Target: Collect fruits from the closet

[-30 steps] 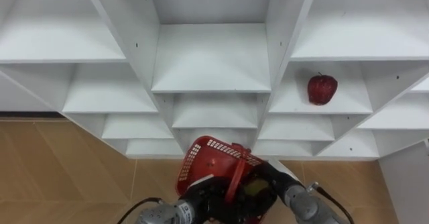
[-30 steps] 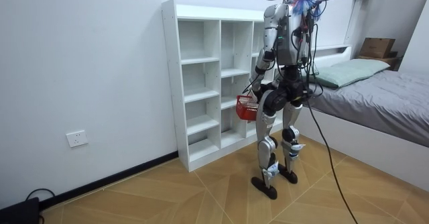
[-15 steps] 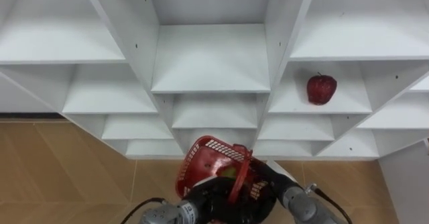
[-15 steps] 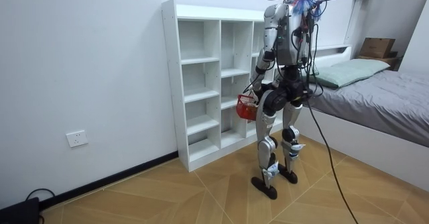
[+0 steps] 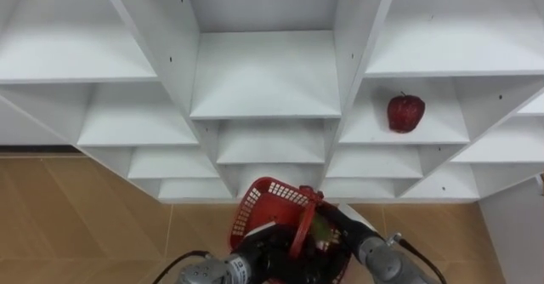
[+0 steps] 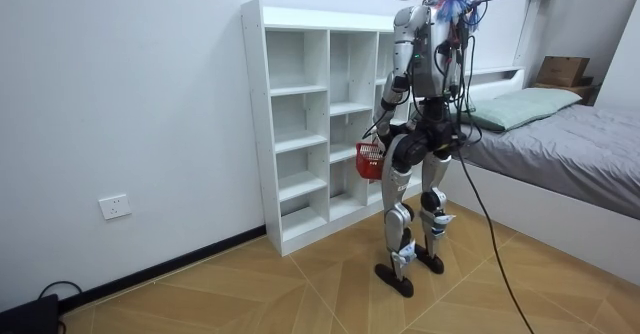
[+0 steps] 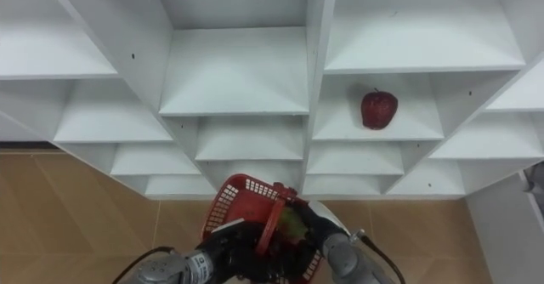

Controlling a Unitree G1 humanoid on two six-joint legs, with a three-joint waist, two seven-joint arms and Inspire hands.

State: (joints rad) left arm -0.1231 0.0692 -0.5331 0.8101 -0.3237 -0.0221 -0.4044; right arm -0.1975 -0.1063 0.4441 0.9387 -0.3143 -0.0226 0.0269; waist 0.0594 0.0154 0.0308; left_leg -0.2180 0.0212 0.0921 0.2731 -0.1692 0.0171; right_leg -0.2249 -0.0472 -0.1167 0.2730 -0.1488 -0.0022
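At your 9 o'clock in the room view a wall socket (image 6: pixel 115 207) sits low on the white wall; to its right stands the white closet (image 5: pixel 268 76), and your robot stands upright on the wooden floor (image 5: pixel 85 224) close before it, facing its shelves, with the bed (image 6: pixel 570 144) at the view's 3 o'clock; looking down through the eye views, you see the closet's left and middle columns bare; at 6 o'clock hangs the red basket (image 5: pixel 265 201), clear of the floor and just in front of the lowest shelves; your left hand (image 5: pixel 259 252) lies dark against the basket's 7 o'clock side, beside the red handle that arches over it, and it is clasped shut; inside the basket a greenish fruit (image 5: pixel 320 230) shows through the rim; your right hand (image 5: pixel 338 227) comes in at the basket's 4 o'clock side and reaches over the rim, touching or nearly touching that fruit, and its grip cannot be told; the red apple (image 5: pixel 406 112) rests upright on a shelf in the right column, at 2 o'clock from the basket, well apart from both hands.
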